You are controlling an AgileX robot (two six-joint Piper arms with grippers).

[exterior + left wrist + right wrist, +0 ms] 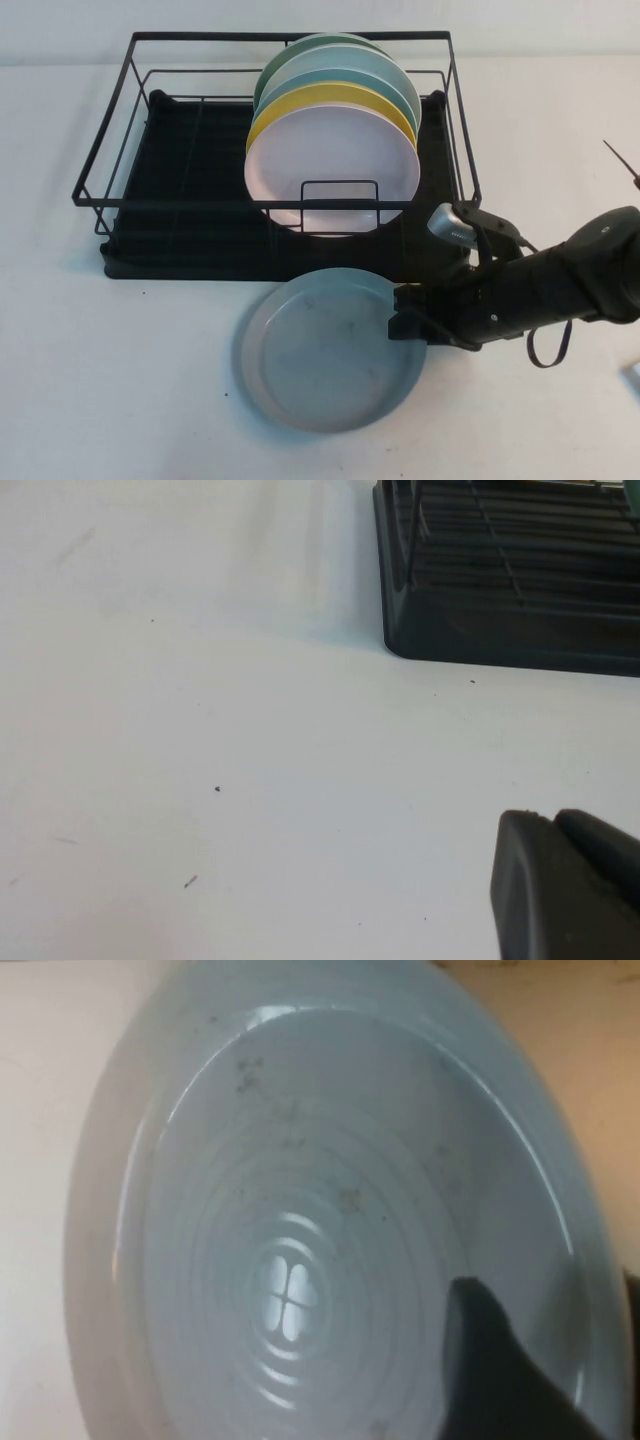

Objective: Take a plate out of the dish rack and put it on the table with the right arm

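The pale grey-blue plate lies face up on the white table, just in front of the black wire dish rack. My right gripper reaches in from the right and is opening at the plate's right rim. In the right wrist view the plate fills the picture, and the right gripper has one finger over the plate's face and the other outside the rim. My left gripper is shut and empty, low over bare table near a corner of the rack. It is out of the high view.
Several plates stand upright in the rack's right half: a pale pink one in front, then a yellow-rimmed, a light-blue and a green one. A thin dark rod shows at the right edge.
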